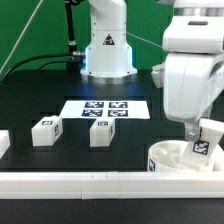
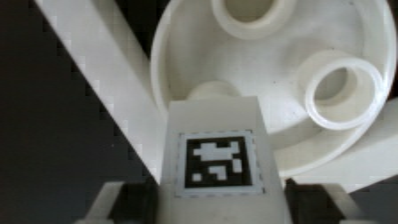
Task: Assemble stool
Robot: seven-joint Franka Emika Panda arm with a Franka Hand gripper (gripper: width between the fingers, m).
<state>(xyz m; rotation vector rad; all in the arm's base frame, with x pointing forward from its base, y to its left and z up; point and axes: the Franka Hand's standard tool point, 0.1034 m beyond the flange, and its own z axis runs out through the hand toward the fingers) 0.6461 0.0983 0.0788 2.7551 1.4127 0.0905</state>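
The round white seat disc [image 1: 176, 157] lies on the black table at the exterior view's right, against the long white rail. My gripper [image 1: 200, 135] is shut on a white tagged leg [image 1: 204, 140] and holds it tilted just over the disc. In the wrist view the leg [image 2: 221, 150] fills the space between my fingers [image 2: 135, 203], its tag facing the camera, and the disc [image 2: 267, 75] with two round sockets lies right beyond it. Two more tagged legs [image 1: 46, 130] [image 1: 103, 132] lie on their sides on the table at the exterior view's left and middle.
The marker board [image 1: 106, 109] lies flat behind the two loose legs. The long white rail [image 1: 80, 182] runs along the front edge. A small white block [image 1: 4, 143] sits at the exterior view's far left. The robot base [image 1: 107, 50] stands at the back.
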